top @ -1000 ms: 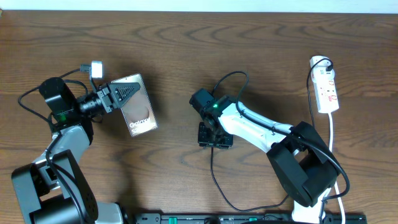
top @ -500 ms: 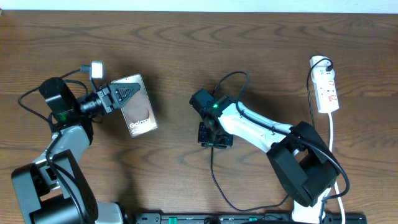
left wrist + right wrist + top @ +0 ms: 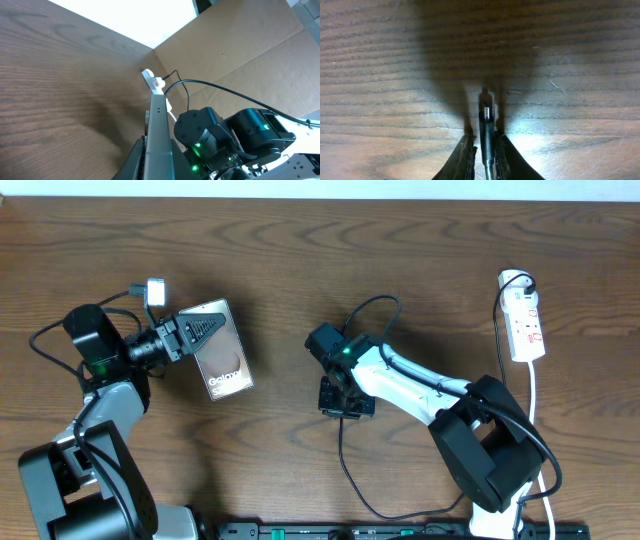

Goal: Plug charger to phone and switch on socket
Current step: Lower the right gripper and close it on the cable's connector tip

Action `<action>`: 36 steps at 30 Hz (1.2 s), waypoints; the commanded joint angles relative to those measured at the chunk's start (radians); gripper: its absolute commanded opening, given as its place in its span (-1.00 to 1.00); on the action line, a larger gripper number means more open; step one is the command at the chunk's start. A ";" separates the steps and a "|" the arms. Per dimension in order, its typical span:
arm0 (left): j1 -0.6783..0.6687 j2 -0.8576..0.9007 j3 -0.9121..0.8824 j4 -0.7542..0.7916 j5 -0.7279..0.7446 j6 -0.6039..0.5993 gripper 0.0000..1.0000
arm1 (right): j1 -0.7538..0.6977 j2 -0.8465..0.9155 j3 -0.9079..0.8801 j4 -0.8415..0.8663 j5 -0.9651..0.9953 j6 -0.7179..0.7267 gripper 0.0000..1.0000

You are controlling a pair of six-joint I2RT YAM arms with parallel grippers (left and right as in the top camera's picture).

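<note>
Stretching under both arms, a dark brown wood-grain table (image 3: pixel 300 260) gives way to a white surface beyond its far edge. The slim glossy brownish-grey phone (image 3: pixel 228 360) runs lengthwise roughly away from the robot, labelled end nearer, with the left gripper (image 3: pixel 205 330) clamped on one long edge. Mid-table, the right gripper (image 3: pixel 485 140) has its jaws narrowly flanking the thin black charger cable's straight plug tip (image 3: pixel 486 122); whether they pinch it cannot be told. The white oblong plastic power strip (image 3: pixel 526 325) lies far right, its round plug at the far end
</note>
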 commanded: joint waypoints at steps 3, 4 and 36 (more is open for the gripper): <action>0.005 -0.002 0.015 0.005 0.023 0.003 -0.85 | 0.009 0.013 -0.019 0.003 0.006 0.005 -0.82; 0.005 -0.002 0.015 0.005 0.023 0.003 -0.85 | 0.009 0.013 -0.019 0.003 0.006 0.005 -0.84; 0.005 -0.002 0.015 0.005 0.023 0.003 -0.85 | -0.018 0.013 -0.019 0.021 -0.009 -0.401 -0.98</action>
